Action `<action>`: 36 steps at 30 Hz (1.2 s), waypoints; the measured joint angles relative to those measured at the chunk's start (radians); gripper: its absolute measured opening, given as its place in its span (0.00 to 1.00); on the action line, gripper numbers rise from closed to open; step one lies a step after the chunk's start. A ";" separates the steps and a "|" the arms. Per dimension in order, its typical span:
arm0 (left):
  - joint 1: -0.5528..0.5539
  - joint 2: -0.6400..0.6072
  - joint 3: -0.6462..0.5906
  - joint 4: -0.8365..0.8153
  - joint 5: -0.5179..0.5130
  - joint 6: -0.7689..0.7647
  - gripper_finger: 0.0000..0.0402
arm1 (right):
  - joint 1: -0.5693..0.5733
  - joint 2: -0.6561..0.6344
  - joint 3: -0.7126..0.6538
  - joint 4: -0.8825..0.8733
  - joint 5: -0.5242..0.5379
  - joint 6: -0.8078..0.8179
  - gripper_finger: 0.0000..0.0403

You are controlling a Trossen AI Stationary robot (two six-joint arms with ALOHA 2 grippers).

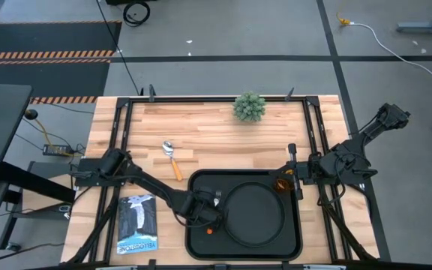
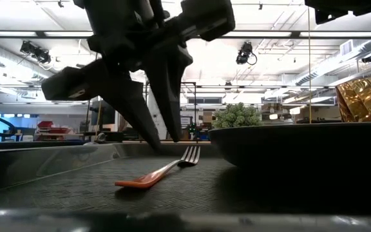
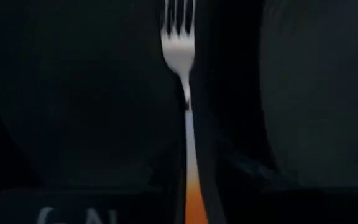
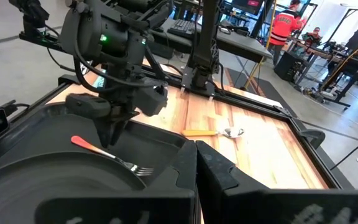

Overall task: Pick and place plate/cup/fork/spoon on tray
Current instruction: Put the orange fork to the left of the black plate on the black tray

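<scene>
The black tray [image 1: 198, 182] lies at the table's near middle. The round black plate [image 1: 255, 214] lies on it. The fork [image 2: 163, 171], orange-handled, lies flat on the tray floor left of the plate. My left gripper [image 2: 166, 143] points down over the fork's middle, its fingers a little open, tips just above the fork. The amber cup [image 1: 282, 182] stands at the tray's far right corner; the plate hides its base in the low view [image 2: 366, 96]. My right gripper [image 4: 196, 163] is shut and empty high above the cup. The spoon [image 1: 171, 157] lies on the wood, left of the tray's far edge.
A book [image 1: 137, 223] lies on the table left of the tray. A small green plant [image 1: 250, 106] stands at the far edge. Bare wood lies between the plant and the tray. People show in the room beyond the table.
</scene>
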 joint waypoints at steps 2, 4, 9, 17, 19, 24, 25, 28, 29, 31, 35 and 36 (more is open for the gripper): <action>0.005 0.000 0.000 -0.004 0.062 0.055 0.24 | 0.000 0.000 0.000 0.000 0.000 0.000 0.02; 0.005 0.000 0.000 -0.003 0.104 0.116 0.22 | 0.000 0.000 0.000 0.000 0.000 0.000 0.02; 0.005 0.000 0.000 0.001 0.156 0.280 0.19 | 0.000 0.000 0.000 0.000 -0.003 0.003 0.02; -0.014 0.000 0.000 0.012 0.250 0.640 0.16 | 0.000 0.000 0.000 0.000 -0.003 0.003 0.02; -0.024 0.000 0.000 0.019 0.250 0.714 0.15 | 0.000 0.000 0.000 0.000 -0.003 0.003 0.02; -0.046 0.000 0.000 0.037 0.231 0.899 0.15 | 0.000 0.000 0.000 0.000 -0.003 0.003 0.02; -0.050 0.000 0.000 0.040 0.223 0.925 0.15 | 0.000 0.000 0.000 0.000 -0.003 0.003 0.02; -0.058 0.002 0.000 0.040 0.190 0.963 0.15 | 0.000 0.000 0.000 0.000 -0.003 0.003 0.02; -0.059 0.007 0.000 0.044 0.180 0.964 0.15 | 0.000 0.000 0.000 0.000 -0.003 0.003 0.02; -0.060 0.021 0.000 0.042 0.176 0.959 0.15 | 0.000 0.000 0.000 0.000 -0.010 0.003 0.02; -0.059 0.030 -0.001 0.047 0.181 0.906 0.15 | 0.000 0.000 0.000 0.003 -0.018 0.003 0.02; -0.057 0.030 0.000 0.053 0.182 0.897 0.15 | 0.000 0.000 0.000 0.004 -0.018 0.003 0.02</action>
